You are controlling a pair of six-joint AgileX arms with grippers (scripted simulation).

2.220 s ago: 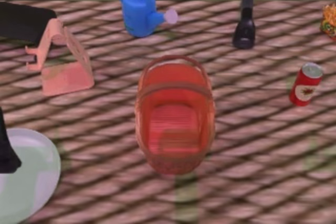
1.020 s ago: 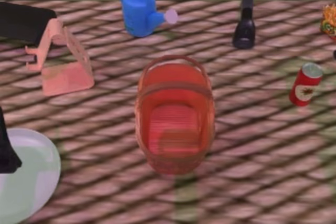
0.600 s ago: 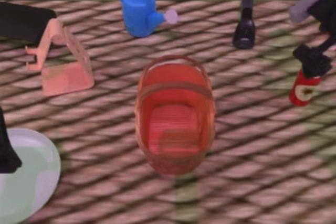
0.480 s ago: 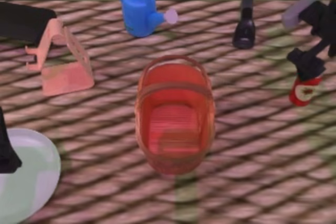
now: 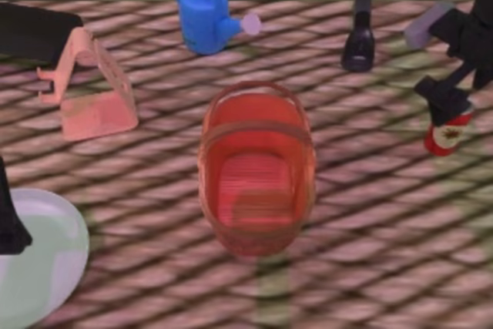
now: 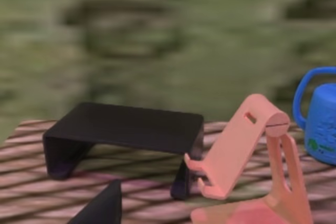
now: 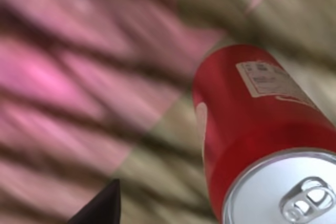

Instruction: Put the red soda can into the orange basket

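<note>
The right gripper (image 5: 445,105) hangs right over the can (image 5: 447,135), which stands upright on the table (image 5: 370,190) near its right edge. From above, the gripper's dark body covers the can's top, so only the red lower part with its white mark shows beneath it. The right wrist view shows the can (image 7: 262,129) close below, silver lid and pull tab facing the camera, with one dark fingertip (image 7: 100,205) off to the side of it and not touching. Whether the fingers are spread or closed I cannot tell; nothing shows them pressing on the can, and it appears to rest on the table.

The basket (image 5: 256,171) sits well apart from the gripper, toward the table's middle, on the left of the can. Its handle arches across the opening and its ribbed bottom holds nothing.

The left gripper (image 5: 11,225) is parked far across the table at the left edge, beside a pale plate (image 5: 46,267); its fingers cannot be judged either. Its wrist view shows only a black stand (image 6: 126,135), a pink phone holder, a dark fingertip and part of a blue watering can (image 6: 317,116).

By my reading the task is at its start: the approach to the can is nearly done, but the grasp, the lift, the carry leftward to the basket and the release inside it, clear of the handle, are all left.
</note>
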